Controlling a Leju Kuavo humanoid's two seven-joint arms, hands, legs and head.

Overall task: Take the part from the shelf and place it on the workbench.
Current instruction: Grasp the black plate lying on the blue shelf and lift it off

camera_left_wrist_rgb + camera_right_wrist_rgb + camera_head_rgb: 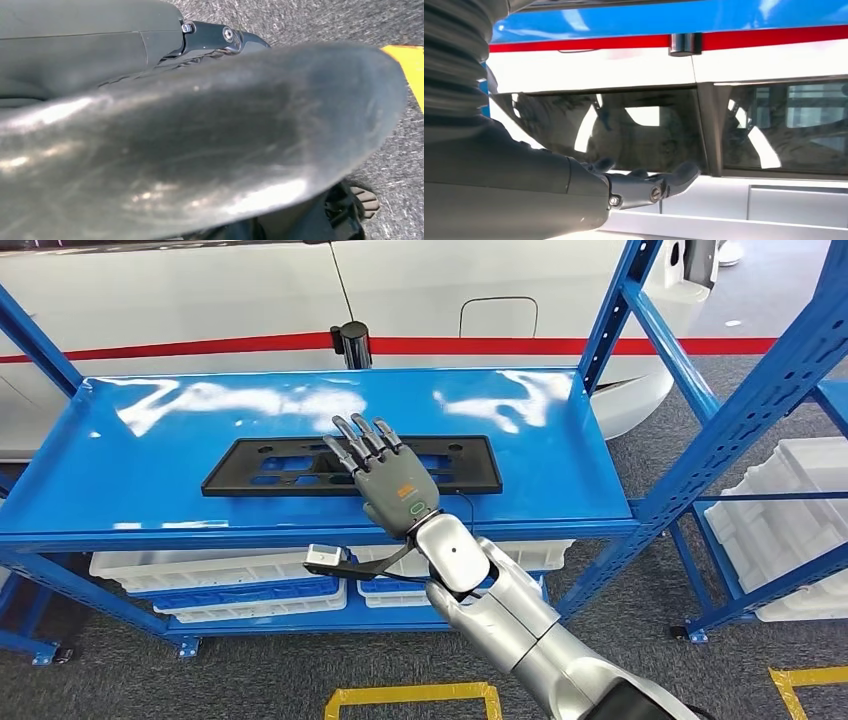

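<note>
Blue shelf (120,470), white car (200,300) behind, right hand (385,480) spread flat over black part (260,468)

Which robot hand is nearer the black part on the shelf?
Right. The right robot hand is over the black part, fingers spread. The left robot hand hangs over grey floor.

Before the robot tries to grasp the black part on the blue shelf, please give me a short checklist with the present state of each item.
1. Black part lies flat on the top shelf: ok.
2. Right hand is over the part, fingers spread and extended: ok.
3. Right hand already grips the part: not ok, no grasp is visible.
4. Fingers touch the part: cannot tell.
5. Nothing else lies on the part: ok.
6. Left hand is open and hangs over the grey floor, away from the part: ok.
</note>
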